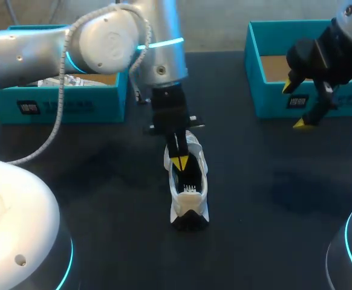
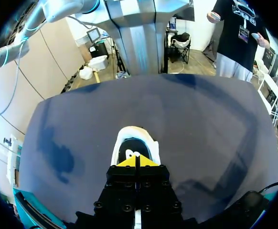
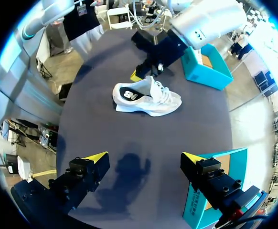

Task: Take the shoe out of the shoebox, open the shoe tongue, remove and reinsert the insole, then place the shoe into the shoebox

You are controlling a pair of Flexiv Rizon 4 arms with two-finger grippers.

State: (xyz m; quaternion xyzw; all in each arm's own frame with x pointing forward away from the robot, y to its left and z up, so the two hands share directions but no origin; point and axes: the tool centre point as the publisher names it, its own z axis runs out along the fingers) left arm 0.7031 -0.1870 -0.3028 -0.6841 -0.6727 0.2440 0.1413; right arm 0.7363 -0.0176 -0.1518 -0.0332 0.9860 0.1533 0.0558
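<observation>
L gripper (image 1: 179, 162) fingers closed in shoe (image 1: 189, 199) mouth, prob pinching insole, can't confirm. R gripper (image 3: 144, 157) hanging open, not bracing: risking shoe lifting/tipping w/ pull.

shoe (image 1: 189, 200) white, black heel | shoebox (image 1: 273, 99) teal | table (image 1: 103, 181) dark, maybe navy

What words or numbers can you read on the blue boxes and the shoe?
Left shoebox: dark label and pale print on the front wall, too blurred to read.
Right shoebox: dark label on the front wall, too blurred to read.
Shoe: small white mark on the insole, too small to read.
No numbers or signs readable.
</observation>
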